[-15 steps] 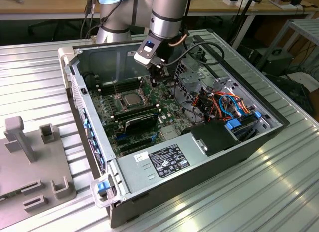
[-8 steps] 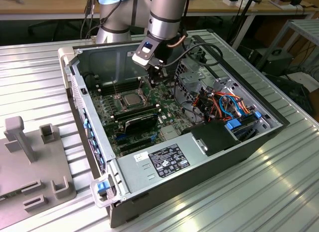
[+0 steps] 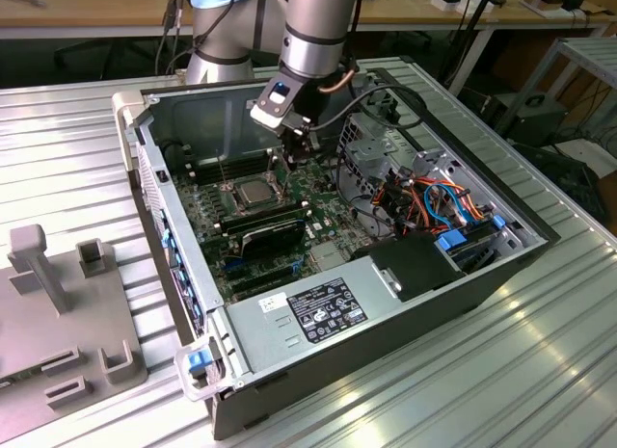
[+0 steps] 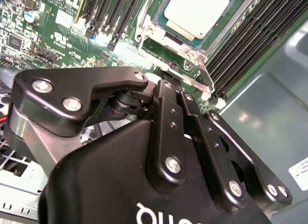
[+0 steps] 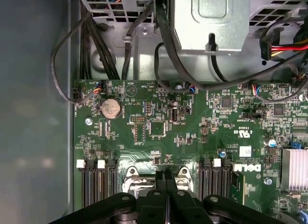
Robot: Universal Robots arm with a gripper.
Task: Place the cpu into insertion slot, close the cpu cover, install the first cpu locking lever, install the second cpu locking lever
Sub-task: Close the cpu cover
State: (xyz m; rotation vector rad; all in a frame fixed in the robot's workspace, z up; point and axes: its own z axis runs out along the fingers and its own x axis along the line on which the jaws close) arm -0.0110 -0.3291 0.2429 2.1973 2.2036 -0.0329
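The cpu point(image 3: 253, 190) point(image 4: 195, 12) lies flat in the insertion slot point(image 3: 238, 197) on the green board, its silver face up. The cpu cover point(image 4: 153, 31) is down around it as a thin metal frame. A thin metal locking lever point(image 4: 204, 74) runs along the socket's edge nearest my fingertips. My gripper point(image 3: 294, 162) point(image 5: 167, 175) point(image 4: 166, 83) hangs inside the case just beside the socket, shut, with its tips at that lever. Whether the tips pinch the lever or only touch it, I cannot tell. A thin rod point(image 3: 224, 171) stands upright on the socket's other side.
Black memory slots point(image 4: 245, 36) flank the socket. A black card point(image 3: 270, 231) lies in front of it, then the power supply point(image 3: 318, 308). Coloured cables point(image 3: 434, 202) and a drive cage fill the exterior view's right. Case walls point(image 3: 154, 178) enclose it. A grey fixture point(image 3: 58, 313) sits outside.
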